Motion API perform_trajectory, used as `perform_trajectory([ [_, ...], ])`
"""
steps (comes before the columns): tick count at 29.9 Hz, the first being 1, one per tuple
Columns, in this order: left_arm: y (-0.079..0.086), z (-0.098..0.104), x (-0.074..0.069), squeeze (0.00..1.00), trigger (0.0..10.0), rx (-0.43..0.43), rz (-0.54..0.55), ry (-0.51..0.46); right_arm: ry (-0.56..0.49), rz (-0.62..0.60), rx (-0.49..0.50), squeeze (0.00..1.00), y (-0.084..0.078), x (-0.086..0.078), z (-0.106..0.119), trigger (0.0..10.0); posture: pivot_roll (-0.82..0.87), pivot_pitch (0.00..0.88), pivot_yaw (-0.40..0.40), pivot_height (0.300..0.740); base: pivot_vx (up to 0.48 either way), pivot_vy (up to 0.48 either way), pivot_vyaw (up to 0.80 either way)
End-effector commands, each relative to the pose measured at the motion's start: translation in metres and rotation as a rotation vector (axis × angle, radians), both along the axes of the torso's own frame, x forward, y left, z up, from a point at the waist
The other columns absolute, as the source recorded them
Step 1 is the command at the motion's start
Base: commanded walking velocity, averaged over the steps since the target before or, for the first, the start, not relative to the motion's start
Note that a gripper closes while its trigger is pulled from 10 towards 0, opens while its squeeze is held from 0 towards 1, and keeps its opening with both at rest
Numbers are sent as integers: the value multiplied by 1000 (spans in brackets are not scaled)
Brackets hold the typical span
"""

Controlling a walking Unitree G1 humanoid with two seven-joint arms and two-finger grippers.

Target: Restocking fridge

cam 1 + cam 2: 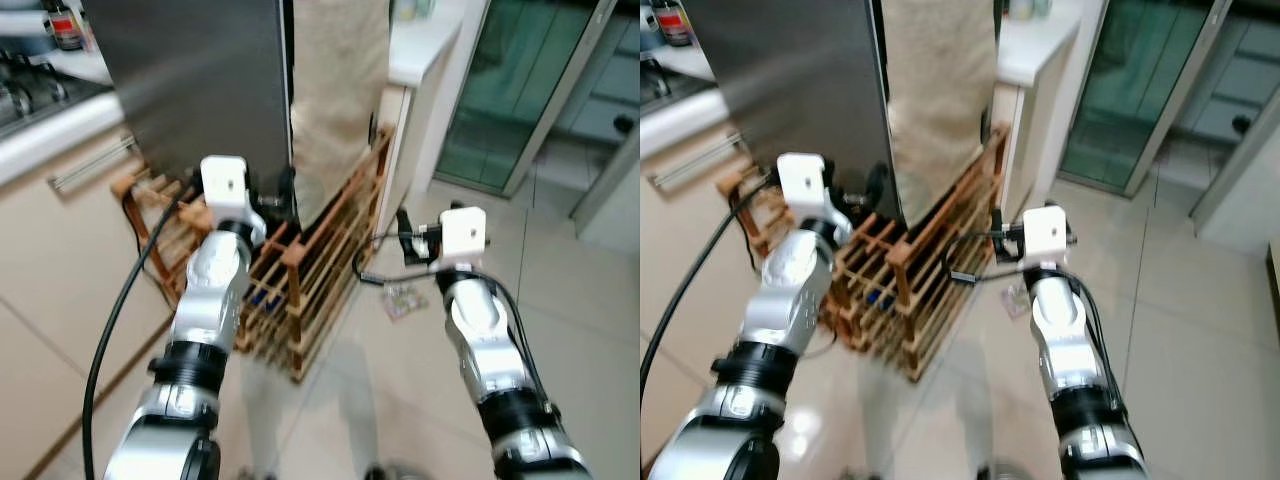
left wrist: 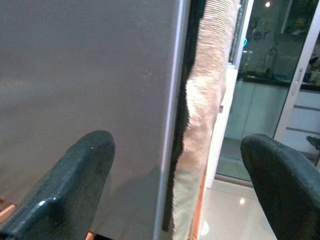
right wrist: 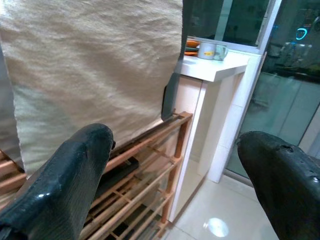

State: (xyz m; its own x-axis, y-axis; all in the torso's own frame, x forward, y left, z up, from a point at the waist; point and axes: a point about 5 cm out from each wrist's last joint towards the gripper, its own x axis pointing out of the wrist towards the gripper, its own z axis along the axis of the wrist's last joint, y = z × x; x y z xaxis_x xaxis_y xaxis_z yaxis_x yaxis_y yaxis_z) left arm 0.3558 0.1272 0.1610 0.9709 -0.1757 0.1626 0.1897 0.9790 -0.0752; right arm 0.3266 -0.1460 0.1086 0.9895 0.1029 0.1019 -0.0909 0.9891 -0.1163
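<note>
The grey steel fridge (image 1: 200, 80) stands straight ahead, its door edge (image 2: 172, 125) running down beside a hanging beige woven cloth (image 1: 340, 90). My left gripper (image 1: 272, 198) is held up close to the fridge's lower front; in the left wrist view its black fingers (image 2: 75, 185) are spread wide either side of the door edge, open and holding nothing. My right gripper (image 1: 405, 243) hovers further right over the floor, facing the cloth (image 3: 90, 65) and a wooden rack (image 3: 150, 165). Its fingers (image 3: 65, 180) are also apart and hold nothing.
A slatted wooden rack (image 1: 305, 275) sits at the fridge's foot. On the left is a cream counter with a drawer handle (image 1: 90, 165). A white counter (image 1: 430, 45) and a glass sliding door (image 1: 510, 90) are on the right. A small packet (image 1: 403, 299) lies on the tiled floor.
</note>
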Motion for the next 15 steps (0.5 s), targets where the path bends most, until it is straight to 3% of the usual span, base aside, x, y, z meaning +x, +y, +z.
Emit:
perform_trajectory([
  [1,-4,5,3,0,10000,23,-16,-5,-18,-12,28,659,-4,2,7,10000,-177,0,32,740,0,0,0],
  [10,-9,11,4,0,10000,27,-16,-36,7,-50,-25,616,-10,3,2,10000,-178,0,34,740,0,0,-106],
  [15,-8,18,7,0,10000,16,0,-58,-6,-53,-16,616,-8,5,5,10000,-195,0,48,740,480,0,0],
])
